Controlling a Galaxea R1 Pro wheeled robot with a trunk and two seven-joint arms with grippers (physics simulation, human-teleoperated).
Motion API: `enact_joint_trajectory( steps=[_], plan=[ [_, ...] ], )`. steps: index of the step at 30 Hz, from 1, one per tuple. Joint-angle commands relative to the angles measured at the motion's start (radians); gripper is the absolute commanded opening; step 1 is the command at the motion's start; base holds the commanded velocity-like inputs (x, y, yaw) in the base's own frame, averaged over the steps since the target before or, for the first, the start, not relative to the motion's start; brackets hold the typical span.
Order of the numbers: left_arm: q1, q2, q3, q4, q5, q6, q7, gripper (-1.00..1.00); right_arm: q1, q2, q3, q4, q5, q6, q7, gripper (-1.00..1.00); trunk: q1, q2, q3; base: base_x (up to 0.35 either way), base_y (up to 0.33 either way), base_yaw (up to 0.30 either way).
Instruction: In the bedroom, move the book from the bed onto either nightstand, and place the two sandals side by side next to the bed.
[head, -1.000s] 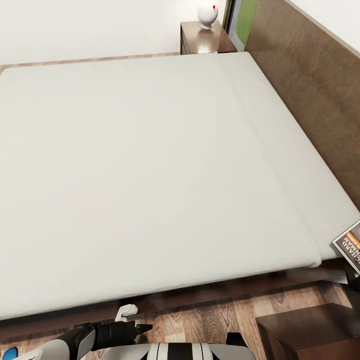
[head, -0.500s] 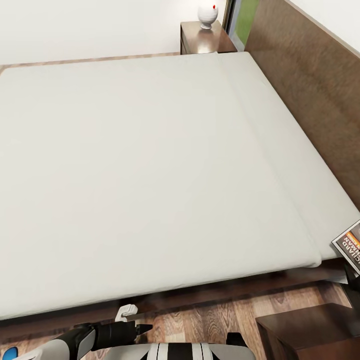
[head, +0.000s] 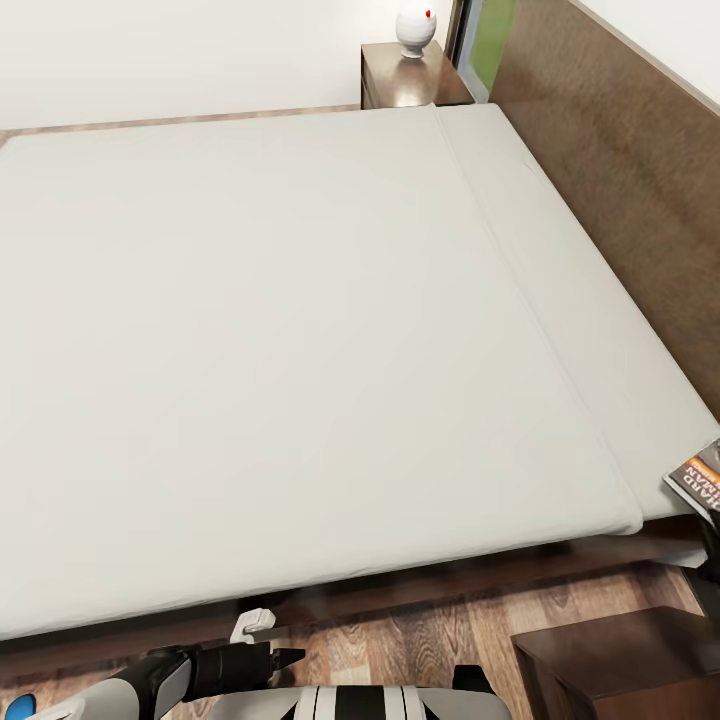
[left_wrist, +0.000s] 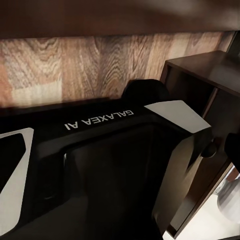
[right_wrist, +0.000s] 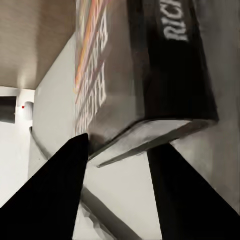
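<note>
The book (head: 700, 476), dark with an orange band and white lettering, hangs at the near right corner of the bed (head: 300, 330), partly cut by the picture's edge. In the right wrist view the book (right_wrist: 145, 65) is very close, and my right gripper (right_wrist: 120, 145) has one black finger on each side of its edge, shut on it. A nightstand (head: 620, 660) stands just below the book, and another nightstand (head: 412, 82) is beyond the bed's far side. A blue sandal (head: 14, 708) peeks in at the bottom left corner. My left gripper (head: 280, 658) hangs low over the floor beside my trunk.
The dark wooden headboard (head: 620, 170) runs along the right. A white round lamp (head: 415, 25) sits on the far nightstand. Wood-plank floor (head: 440, 630) lies between bed frame and me. The left wrist view shows my own black body (left_wrist: 100, 150) and the near nightstand (left_wrist: 205, 80).
The book has slid slightly right and up, so less of it shows at the picture's edge. The head view has not shifted. The left arm stays put.
</note>
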Motion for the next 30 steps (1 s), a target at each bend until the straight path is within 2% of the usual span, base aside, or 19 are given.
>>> enact_joint_trajectory(
  steps=[1,19,30],
  plan=[
    [0.0,0.0,0.009,-0.002,-0.008,0.009,-0.004,1.0,-0.001,0.0,-0.003,0.001,-0.01,0.008,0.0,-1.0,0.0,0.0,0.0,0.0,0.0,0.0],
    [0.0,0.0,0.01,-0.002,-0.008,0.009,-0.009,1.0,-0.001,0.0,-0.001,0.0,-0.01,0.008,0.0,-1.0,0.0,0.0,0.0,0.0,0.0,0.0],
    [0.0,0.0,0.009,-0.002,-0.009,0.011,-0.01,1.0,-0.001,0.0,-0.001,-0.014,-0.01,0.008,0.0,-1.0,-0.042,0.077,0.034,0.0,0.0,0.0]
  ],
)
